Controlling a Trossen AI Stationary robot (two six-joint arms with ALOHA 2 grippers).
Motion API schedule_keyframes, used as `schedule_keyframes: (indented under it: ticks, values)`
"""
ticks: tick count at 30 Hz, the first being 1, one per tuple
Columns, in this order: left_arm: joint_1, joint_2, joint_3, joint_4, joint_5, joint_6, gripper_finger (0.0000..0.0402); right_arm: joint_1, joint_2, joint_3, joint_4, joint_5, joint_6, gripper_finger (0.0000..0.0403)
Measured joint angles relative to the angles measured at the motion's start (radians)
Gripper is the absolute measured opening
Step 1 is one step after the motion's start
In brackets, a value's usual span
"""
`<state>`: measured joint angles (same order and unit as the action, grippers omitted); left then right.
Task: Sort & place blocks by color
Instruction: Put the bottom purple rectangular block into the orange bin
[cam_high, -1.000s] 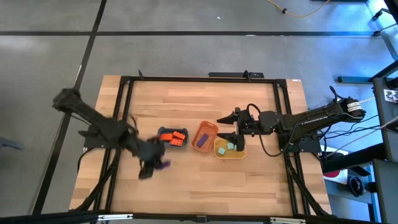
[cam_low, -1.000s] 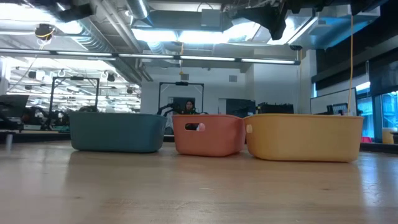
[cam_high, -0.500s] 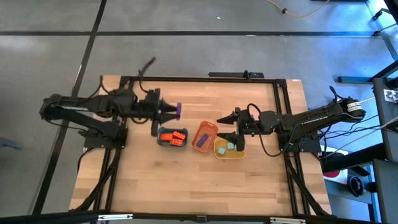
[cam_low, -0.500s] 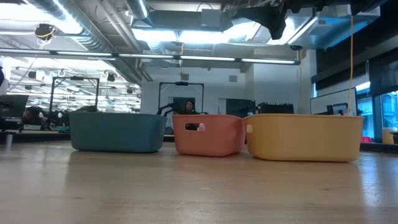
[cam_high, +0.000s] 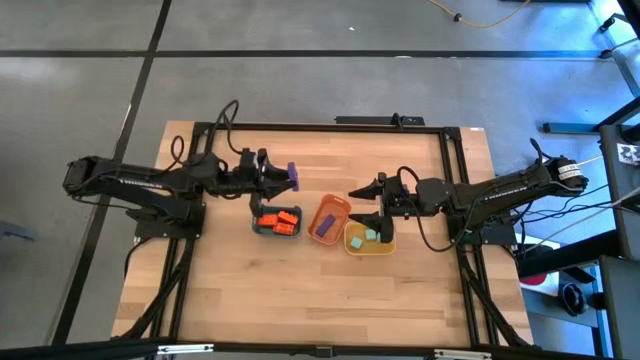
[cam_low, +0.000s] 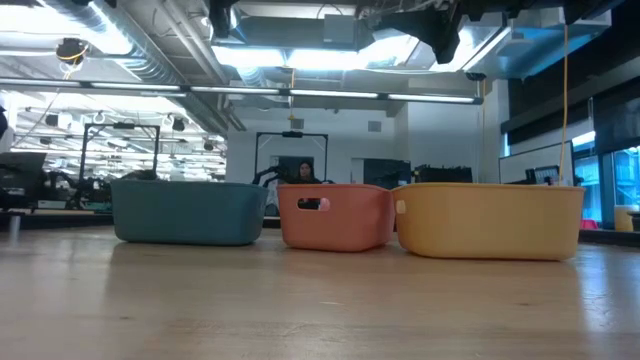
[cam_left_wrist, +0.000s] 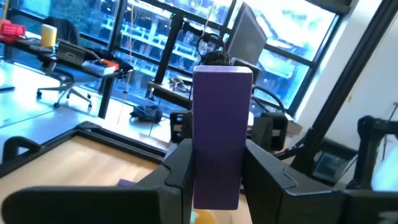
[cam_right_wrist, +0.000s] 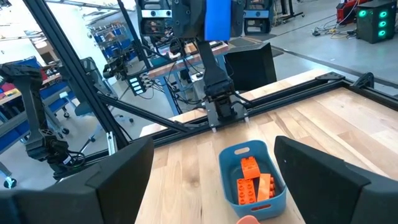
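My left fingers (cam_high: 283, 177) gripped a purple block (cam_high: 291, 175), long axis upright, above the blue tray (cam_high: 259, 226); the orange tray (cam_high: 331, 205) lay rightward. Right fingers (cam_high: 366, 205) wide.

Two dark, matte-black jointed robot arms, left (cam_high: 150, 180) and right (cam_high: 500, 190); thin black cables looped along each; pale band at right arm's base end.
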<state>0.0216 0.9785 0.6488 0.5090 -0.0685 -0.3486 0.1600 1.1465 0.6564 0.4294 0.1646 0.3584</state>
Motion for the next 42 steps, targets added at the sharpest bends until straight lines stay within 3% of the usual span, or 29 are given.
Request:
schedule_keyframes:
  ticks: [20, 25, 29, 34, 42]
  values:
    - [-0.011, 0.02, -0.004, -0.008, -0.001, -0.011, 0.0093, 0.0, 0.0, 0.0, 0.035, 0.0, 0.036, 0.0336]
    - [-0.047, 0.15, 0.042, -0.013, -0.006, -0.011, 0.0093, 0.0, 0.008, 0.008, 0.051, 0.048, 0.086, 0.0336]
    - [-0.071, 0.294, 0.135, -0.008, 0.053, -0.011, 0.0093, -0.014, 0.041, 0.053, 0.048, 0.052, 0.083, 0.0336]
    - [-0.077, 0.421, 0.229, -0.007, 0.057, -0.006, 0.0093, -0.021, 0.08, 0.093, 0.03, 0.054, 0.079, 0.0336]
    - [-0.077, 0.496, 0.302, -0.005, 0.053, 0.022, 0.0093, -0.021, 0.098, 0.106, 0.007, 0.052, 0.079, 0.0336]
